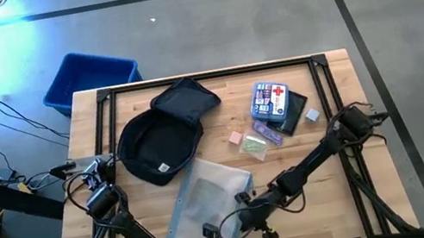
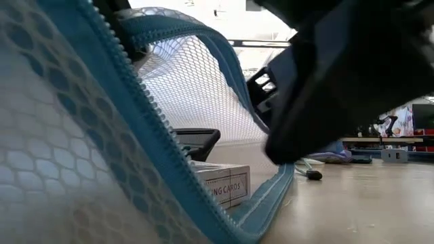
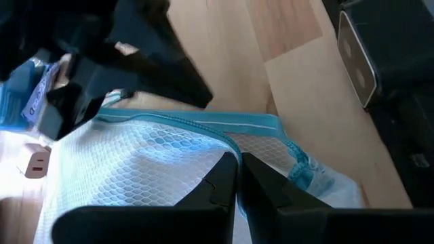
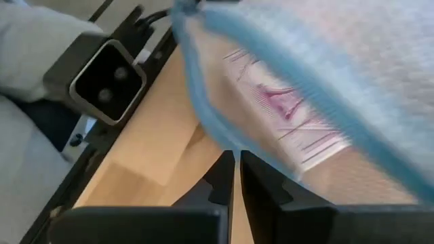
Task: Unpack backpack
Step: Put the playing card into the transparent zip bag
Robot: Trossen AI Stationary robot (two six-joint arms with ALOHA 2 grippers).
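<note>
The dark navy backpack [image 1: 154,140] lies open on the table's far left part, touched by no gripper. A white mesh pouch [image 1: 207,191] with a light-blue zip lies near the table's near edge. In the low view its opening [image 2: 203,102] is held up, and a card box [image 2: 222,183] rests inside on its bottom. My left gripper [image 1: 208,232] and right gripper [image 1: 243,213] both sit at the pouch's near end, the left shut on it, the right shut on nothing. My left gripper [image 3: 239,163] pinches the pouch's blue zip edge, between its two fingertips. The mesh spreads away from the fingers. One layer or several, I cannot tell. My right gripper [image 4: 237,157] is shut at the pouch's blue zip edge [image 4: 215,135], which crosses right at its fingertips. The pouch stands raised beyond the fingers, with the card box [image 4: 288,108] showing through the open mouth.
A blue first-aid kit [image 1: 270,98], a dark flat item [image 1: 296,113] and small packets [image 1: 251,143] lie on the table's far right part. A blue bin [image 1: 89,77] stands on the floor beyond the far left corner. A camera block [image 3: 356,57] sits at the near edge.
</note>
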